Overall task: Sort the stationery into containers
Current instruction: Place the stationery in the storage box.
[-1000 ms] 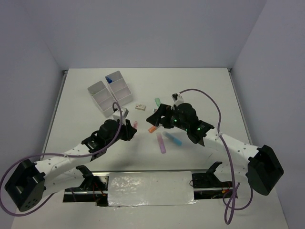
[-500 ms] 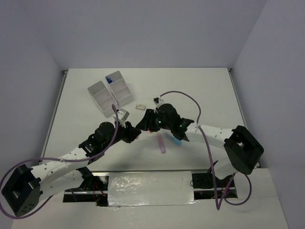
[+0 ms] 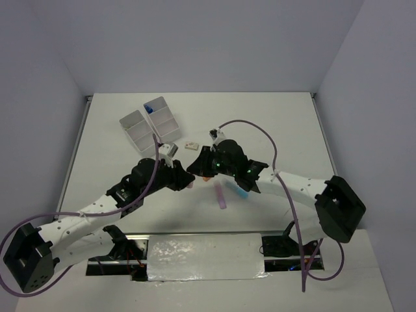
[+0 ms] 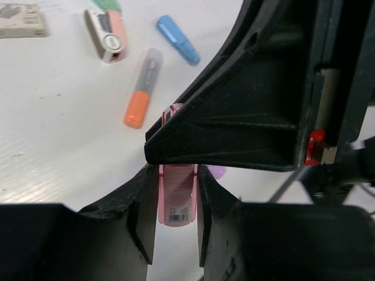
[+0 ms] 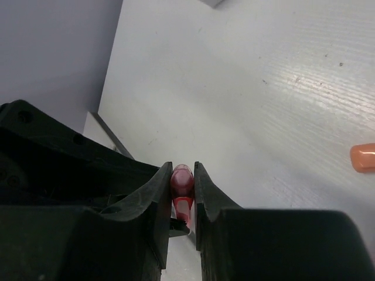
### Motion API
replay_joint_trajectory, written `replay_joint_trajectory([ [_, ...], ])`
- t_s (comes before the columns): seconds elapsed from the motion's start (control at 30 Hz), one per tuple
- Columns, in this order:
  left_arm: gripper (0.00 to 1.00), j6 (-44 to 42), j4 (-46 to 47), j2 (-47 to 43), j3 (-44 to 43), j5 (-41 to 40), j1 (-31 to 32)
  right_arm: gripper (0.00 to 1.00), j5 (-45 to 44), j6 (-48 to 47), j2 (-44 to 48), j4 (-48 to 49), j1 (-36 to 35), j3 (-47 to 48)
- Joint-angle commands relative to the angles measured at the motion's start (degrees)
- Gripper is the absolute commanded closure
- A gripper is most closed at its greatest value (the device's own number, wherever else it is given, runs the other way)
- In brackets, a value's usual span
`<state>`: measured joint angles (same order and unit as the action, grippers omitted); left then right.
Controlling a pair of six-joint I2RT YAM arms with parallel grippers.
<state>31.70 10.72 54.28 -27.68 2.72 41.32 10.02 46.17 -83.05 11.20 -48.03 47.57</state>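
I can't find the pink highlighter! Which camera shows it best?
The left wrist view: the pink highlighter is held in the left gripper, label showing. The right wrist view shows only its rounded end, pinched in the right gripper. In the top view, both grippers hide all but a pink end of it.

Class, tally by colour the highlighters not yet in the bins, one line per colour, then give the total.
pink highlighter: 1
orange highlighter: 1
blue highlighter: 1
purple highlighter: 1
green highlighter: 1, cut off by the edge of the left wrist view
Total: 5
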Motion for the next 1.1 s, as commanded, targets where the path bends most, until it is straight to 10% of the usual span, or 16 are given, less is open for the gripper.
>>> replay_joint_trajectory([
  [0.0,1.00,8.45,1.41,0.73,-8.17,7.80,0.43,1.00,-7.11,-3.89,6.31,-4.43,-0.92,1.21],
  [0.5,0.98,11.90,5.73,-2.07,-12.12,18.56,0.34,1.00,-10.99,-8.55,11.16,-6.29,0.04,0.68],
  [0.77,0.88,4.24,-34.94,-4.36,-23.99,-7.52,0.43,1.00,-14.14,-17.78,0.18,-1.10,0.22,12.79],
  [0.9,0.41,6.26,-52.08,-4.27,-29.62,-21.97,0.43,1.00,-16.79,-19.55,-10.80,-0.48,3.02,24.83],
  [0.93,0.05,7.22,-55.25,-4.18,-31.36,-28.06,0.34,1.00,-14.87,-18.93,-12.39,-0.48,4.16,26.33],
  [1.07,0.01,7.23,-58.27,-6.46,-30.42,-33.66,-0.18,1.00,-4.26,-13.23,-16.62,3.36,8.21,29.25],
])
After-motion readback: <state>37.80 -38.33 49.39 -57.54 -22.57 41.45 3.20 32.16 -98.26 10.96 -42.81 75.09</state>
